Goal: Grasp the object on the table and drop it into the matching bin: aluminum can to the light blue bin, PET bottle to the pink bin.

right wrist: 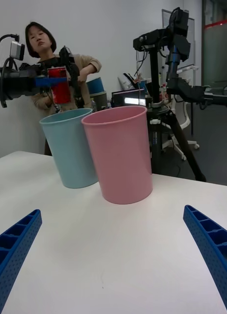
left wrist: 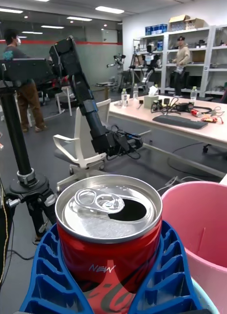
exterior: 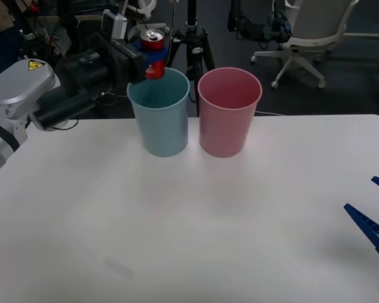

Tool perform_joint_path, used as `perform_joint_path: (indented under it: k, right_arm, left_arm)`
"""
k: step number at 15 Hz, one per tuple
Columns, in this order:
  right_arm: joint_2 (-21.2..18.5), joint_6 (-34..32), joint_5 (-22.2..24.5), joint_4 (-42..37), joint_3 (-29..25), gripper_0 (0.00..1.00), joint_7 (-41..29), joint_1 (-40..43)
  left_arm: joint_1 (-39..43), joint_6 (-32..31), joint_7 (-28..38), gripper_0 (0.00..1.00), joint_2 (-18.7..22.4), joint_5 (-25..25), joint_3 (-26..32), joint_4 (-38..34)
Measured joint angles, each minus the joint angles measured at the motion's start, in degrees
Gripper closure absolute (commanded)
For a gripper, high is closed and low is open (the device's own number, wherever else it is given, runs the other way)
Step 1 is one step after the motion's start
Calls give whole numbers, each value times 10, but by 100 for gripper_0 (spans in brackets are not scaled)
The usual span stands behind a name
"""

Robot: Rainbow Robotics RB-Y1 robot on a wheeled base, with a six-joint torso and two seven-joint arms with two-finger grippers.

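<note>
The aluminum can [exterior: 154,41] is being held upright in the air directly above the light blue bin [exterior: 159,113], over the far part of its rim, by the left gripper [exterior: 155,60]. The blue ribbed fingers [left wrist: 165,274] are being pressed against opposite sides of the can's red wall, below the silver lid, so the can is clamped at mid-body. The tab is lifted and the mouth is open, so the can is judged to be empty and very light. Its thin wall is judged stiff enough for a moderate squeeze but easily dented by a hard one, and its smooth painted surface is probably slippery, which the ribbing on the fingers is helping against. The mid-body hold across the round side is judged the right one, since the lid edge offers little purchase.

The pink bin [exterior: 229,110] is standing just beside the light blue bin, on its right, with their sides almost touching, on the white table [exterior: 196,227]. The right gripper [right wrist: 113,245] is being kept idle low over the table, well to the right of and nearer than the light blue bin, with its fingers spread wide apart and holding nothing.
</note>
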Motion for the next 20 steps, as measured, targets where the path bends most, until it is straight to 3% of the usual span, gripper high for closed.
perform_joint_path:
  k: [2, 3, 4, 20]
  right_arm:
    - [0, 0, 0, 0, 0, 0, 0, 0]
    - [0, 0, 0, 0, 0, 0, 0, 0]
    - [0, 0, 0, 0, 0, 0, 0, 0]
    - [0, 0, 0, 0, 0, 0, 0, 0]
  left_arm:
    - [0, 3, 0, 98, -4, -4, 0, 7]
    - [0, 3, 0, 61, -4, -6, 0, 7]
    - [0, 3, 1, 0, -5, -7, 0, 8]
    - [1, -13, 3, 0, -5, 30, 0, 8]
